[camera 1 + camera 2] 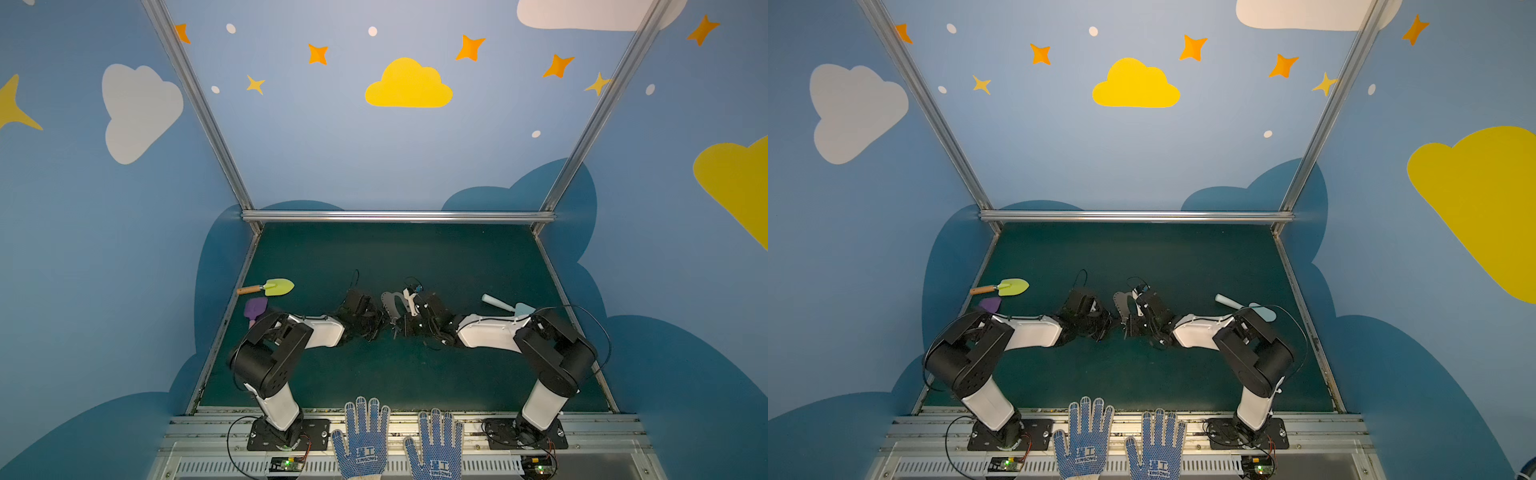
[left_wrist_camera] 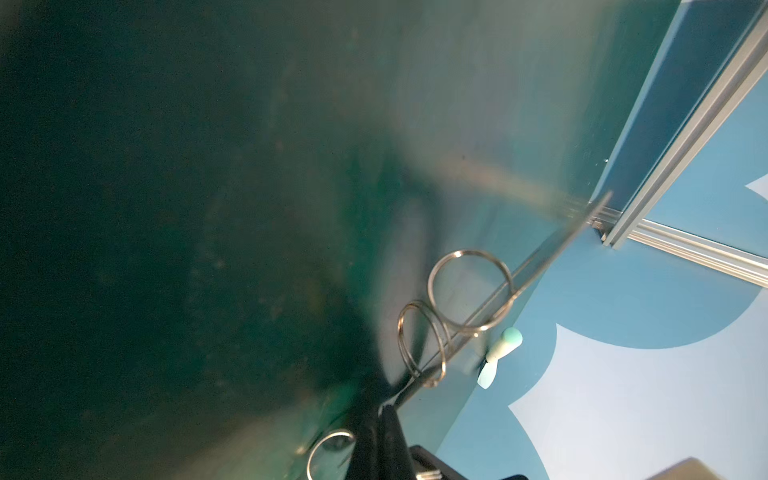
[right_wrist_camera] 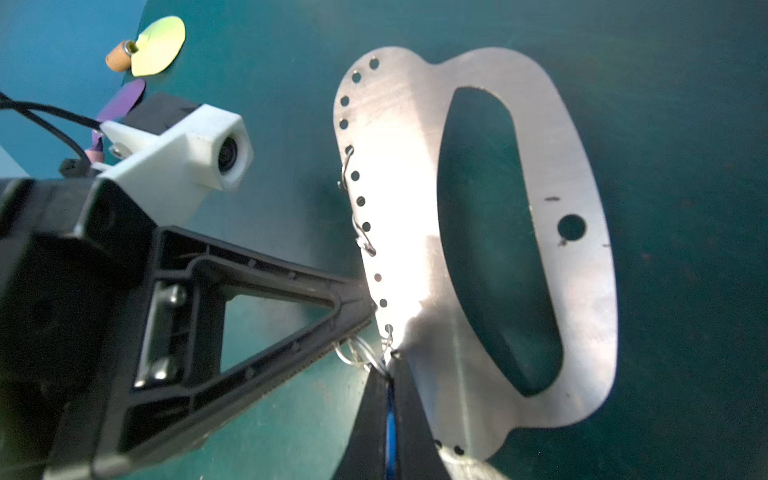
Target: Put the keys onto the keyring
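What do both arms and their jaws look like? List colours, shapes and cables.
Left arm and right arm match: glossy white link shells between bulky black joint housings, on black bolted base plates. Thin black cables loop alongside. The jaws are black, triangular open frames with ribbed inner edges. A white camera mount sits on the left wrist.

Keyring plate (image 2: 555,251) seen edge-on, blurred up close; wire rings (image 2: 430,286) hang through it; left fingers (image 2: 376,440) pinch its edge; pale blue spade (image 2: 498,353) beyond.
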You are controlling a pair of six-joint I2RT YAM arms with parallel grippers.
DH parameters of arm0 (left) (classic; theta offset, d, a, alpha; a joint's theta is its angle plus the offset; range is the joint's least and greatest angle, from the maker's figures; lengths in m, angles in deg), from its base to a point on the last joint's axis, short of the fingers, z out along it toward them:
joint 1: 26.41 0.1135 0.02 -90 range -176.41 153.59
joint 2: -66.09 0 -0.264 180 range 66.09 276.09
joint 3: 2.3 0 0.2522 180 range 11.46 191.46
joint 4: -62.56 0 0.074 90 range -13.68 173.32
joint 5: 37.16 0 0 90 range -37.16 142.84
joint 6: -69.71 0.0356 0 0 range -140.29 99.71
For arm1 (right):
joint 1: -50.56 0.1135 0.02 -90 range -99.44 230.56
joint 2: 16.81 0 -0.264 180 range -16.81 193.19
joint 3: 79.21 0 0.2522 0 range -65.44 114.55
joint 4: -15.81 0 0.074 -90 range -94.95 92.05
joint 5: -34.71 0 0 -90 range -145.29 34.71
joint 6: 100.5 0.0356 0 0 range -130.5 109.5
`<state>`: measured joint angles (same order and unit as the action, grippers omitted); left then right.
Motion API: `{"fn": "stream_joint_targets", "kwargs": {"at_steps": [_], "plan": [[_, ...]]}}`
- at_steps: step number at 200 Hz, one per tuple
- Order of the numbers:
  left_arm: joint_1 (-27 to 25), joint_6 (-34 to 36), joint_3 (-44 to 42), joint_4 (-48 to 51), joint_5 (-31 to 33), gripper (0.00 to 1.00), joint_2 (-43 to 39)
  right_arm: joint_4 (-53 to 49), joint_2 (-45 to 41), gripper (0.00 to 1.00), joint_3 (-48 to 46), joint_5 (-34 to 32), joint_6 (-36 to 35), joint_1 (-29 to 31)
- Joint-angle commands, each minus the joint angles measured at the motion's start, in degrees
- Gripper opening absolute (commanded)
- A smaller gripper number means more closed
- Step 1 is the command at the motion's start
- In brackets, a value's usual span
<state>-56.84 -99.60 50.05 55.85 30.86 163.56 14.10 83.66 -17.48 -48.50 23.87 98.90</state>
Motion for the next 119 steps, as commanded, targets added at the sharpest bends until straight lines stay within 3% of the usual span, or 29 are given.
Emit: {"fn": "stream_joint_targets", "kwargs": {"at_steps": [1, 119], "plan": [[0.8, 0.5, 0.0, -3.6, 2.3, 0.04, -2.2, -14.0, 1.2, 0.0, -1.5, 7.0, -2.7, 1.4], [1.9, 0.0, -1.8, -6.5, 2.8, 0.04, -4.3, -28.3, 6.4, 0.0, 5.3, 9.2, -8.3, 2.1]]}}
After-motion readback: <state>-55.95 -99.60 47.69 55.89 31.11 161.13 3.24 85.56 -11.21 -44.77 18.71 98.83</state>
